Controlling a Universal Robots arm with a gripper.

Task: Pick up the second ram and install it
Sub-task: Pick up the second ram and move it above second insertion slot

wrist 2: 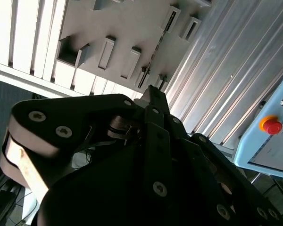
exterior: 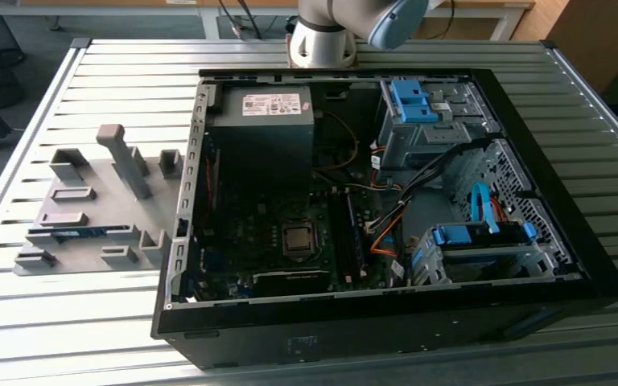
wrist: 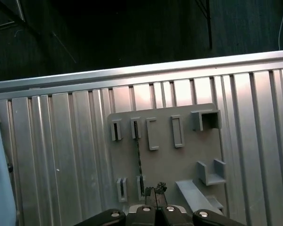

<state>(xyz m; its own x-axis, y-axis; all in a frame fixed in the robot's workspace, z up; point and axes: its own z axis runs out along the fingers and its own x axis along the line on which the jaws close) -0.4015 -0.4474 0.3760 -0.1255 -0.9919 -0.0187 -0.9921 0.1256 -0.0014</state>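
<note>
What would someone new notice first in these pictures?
An open black computer case lies on the ribbed metal table, with bright blue plastic clips inside. At the exterior view's left, a grey slotted holder carries a thin blue-green memory stick.

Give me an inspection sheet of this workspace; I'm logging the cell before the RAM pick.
Surface: slatted metal table, bearing a grey holder plate and an open computer case.
Job's things: second ram stands on edge in the holder's slots.
Clutter: nothing seen.
Grippers: gripper shut, empty, over the holder near the ram's end.
Cables: orange leads and a blue ribbon inside the case.
Surroundings: control panel with a red button; arm base beyond the case.
</note>
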